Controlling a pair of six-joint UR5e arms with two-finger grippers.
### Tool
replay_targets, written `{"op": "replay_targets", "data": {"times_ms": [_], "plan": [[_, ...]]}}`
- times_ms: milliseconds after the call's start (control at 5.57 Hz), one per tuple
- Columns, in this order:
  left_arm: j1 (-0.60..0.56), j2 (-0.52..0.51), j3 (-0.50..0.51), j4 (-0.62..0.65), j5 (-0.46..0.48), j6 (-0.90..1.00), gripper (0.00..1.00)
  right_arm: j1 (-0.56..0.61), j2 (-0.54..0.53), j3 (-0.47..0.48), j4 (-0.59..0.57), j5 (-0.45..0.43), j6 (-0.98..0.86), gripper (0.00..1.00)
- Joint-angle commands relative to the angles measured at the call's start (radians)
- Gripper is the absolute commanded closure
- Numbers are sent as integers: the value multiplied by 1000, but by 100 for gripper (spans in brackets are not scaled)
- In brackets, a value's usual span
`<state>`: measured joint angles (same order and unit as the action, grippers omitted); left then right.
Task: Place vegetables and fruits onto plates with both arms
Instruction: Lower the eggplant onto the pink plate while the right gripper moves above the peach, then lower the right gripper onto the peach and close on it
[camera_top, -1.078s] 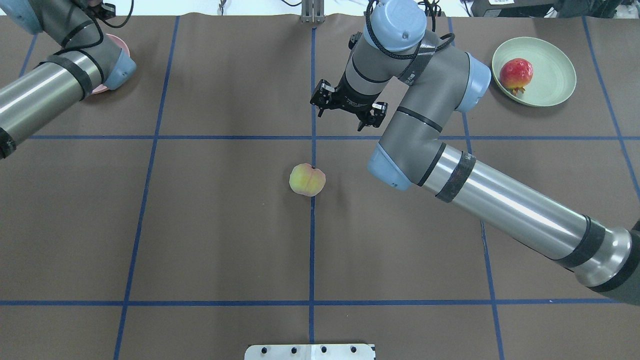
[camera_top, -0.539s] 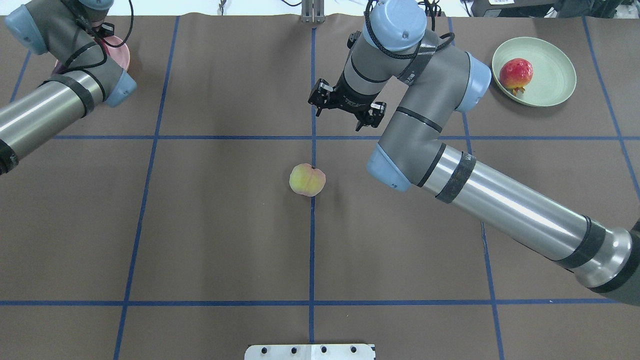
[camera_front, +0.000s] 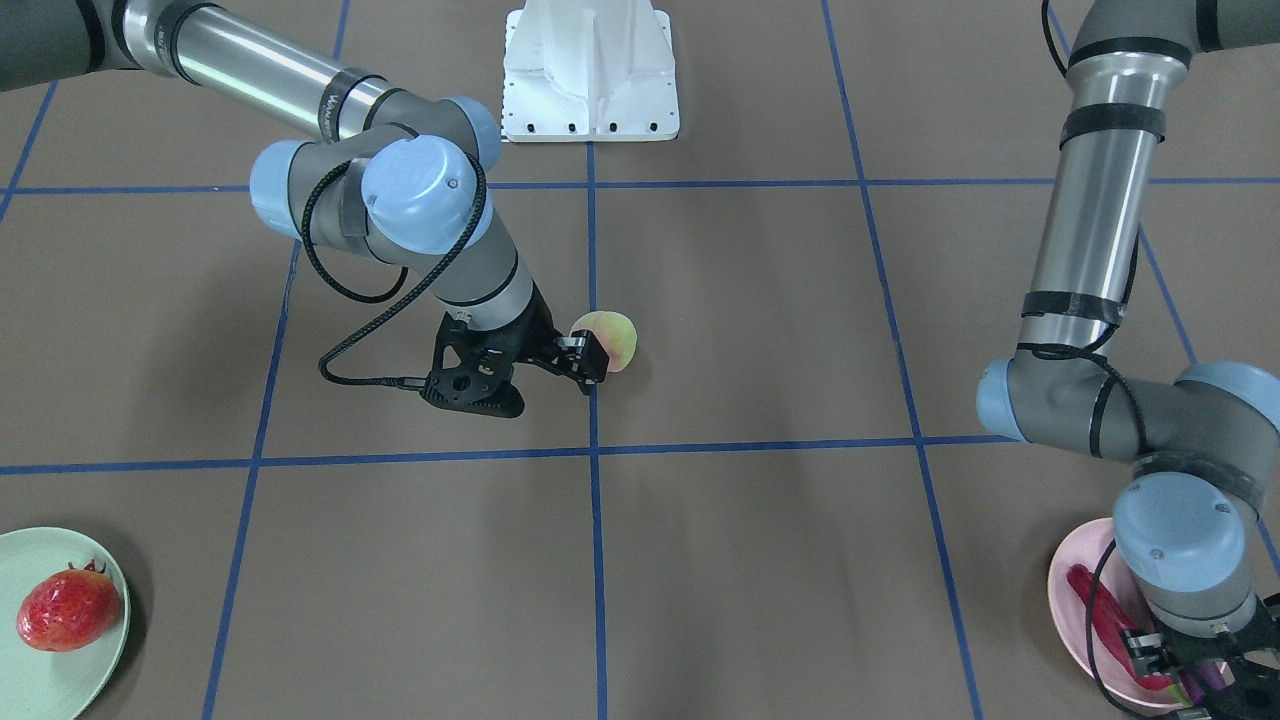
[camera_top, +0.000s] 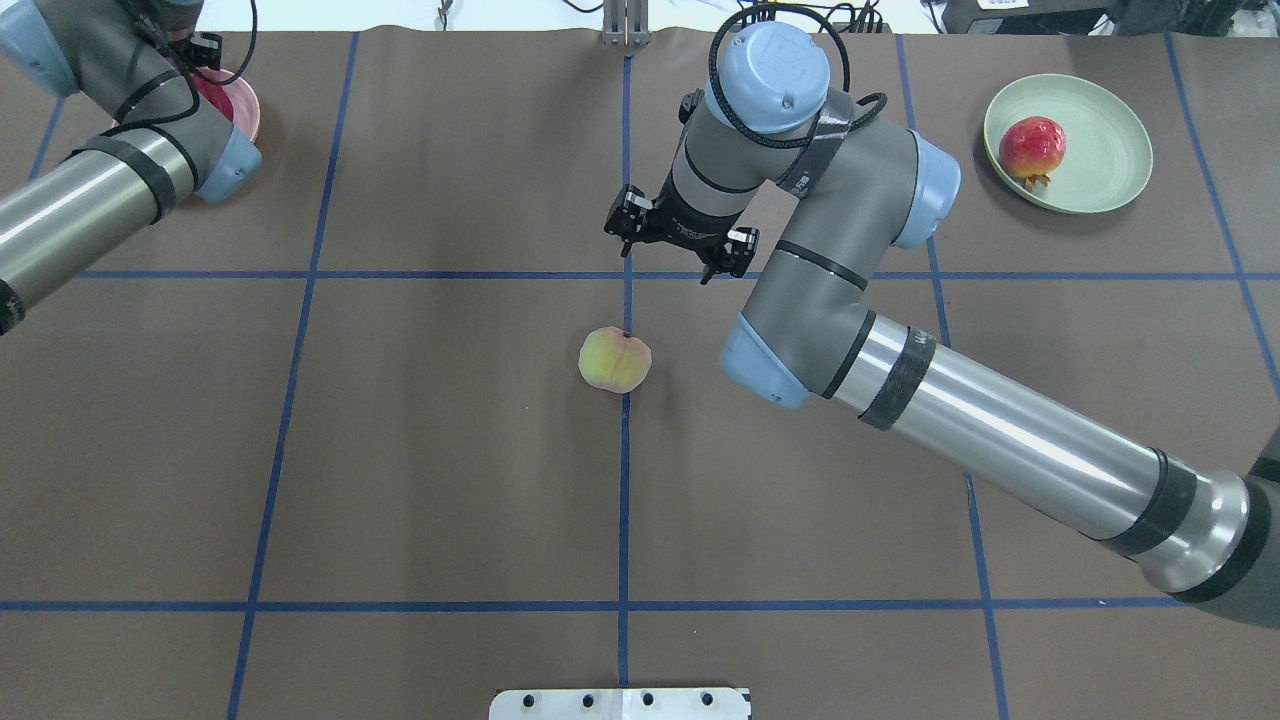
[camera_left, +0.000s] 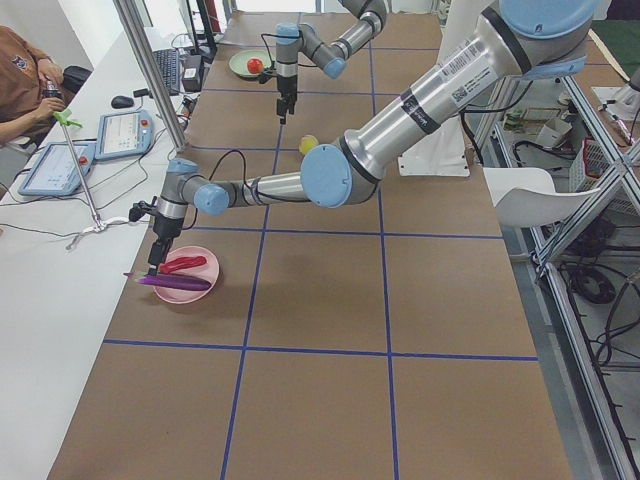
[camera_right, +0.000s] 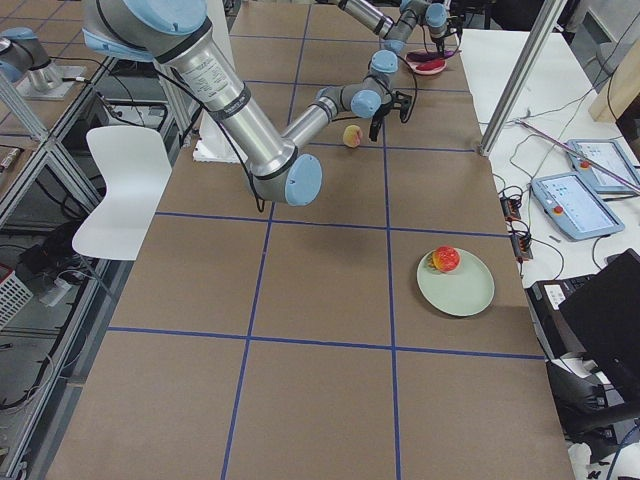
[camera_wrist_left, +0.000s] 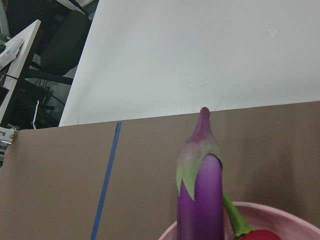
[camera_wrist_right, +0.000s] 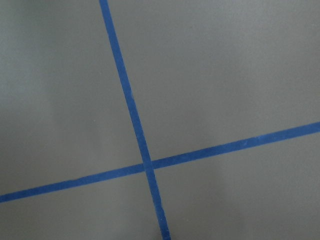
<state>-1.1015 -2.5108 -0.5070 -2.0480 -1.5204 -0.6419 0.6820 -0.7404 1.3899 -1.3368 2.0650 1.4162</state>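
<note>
Overhead exterior view: the brown table covering (camera_top: 450, 450) is divided into squares by blue tape lines (camera_top: 624, 500). The peach (camera_top: 614, 359) is seen lying on a tape line near the centre, apart from the right gripper (camera_top: 668, 252), whose fingers are spread and empty. The pomegranate is set on the mint green plate (camera_top: 1115, 120). The eggplant (camera_left: 175, 284) and red chili (camera_left: 183, 264) are laid on the pink plate (camera_left: 208, 283), the calyx end overhanging the rim beneath the left gripper (camera_left: 152, 268); its closure cannot be told. The table is flanked by a white bench (camera_left: 40, 330) bearing tablets (camera_left: 125, 135) and by a white chair (camera_right: 120, 170).
</note>
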Motion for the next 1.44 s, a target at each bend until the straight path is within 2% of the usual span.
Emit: {"op": "replay_targets", "data": {"times_ms": [0, 180, 359, 1257], "plan": [[-43, -2, -28, 0, -82, 50, 0, -59, 9, -2, 1, -40, 17, 0], [-84, -2, -54, 3, -193, 53, 0, -82, 9, -8, 1, -52, 17, 0], [-96, -2, -54, 3, -213, 74, 0, -110, 7, -12, -2, -81, 15, 0], [-112, 0, -70, 3, -228, 76, 0, -137, 6, -31, 1, -85, 4, 0]]}}
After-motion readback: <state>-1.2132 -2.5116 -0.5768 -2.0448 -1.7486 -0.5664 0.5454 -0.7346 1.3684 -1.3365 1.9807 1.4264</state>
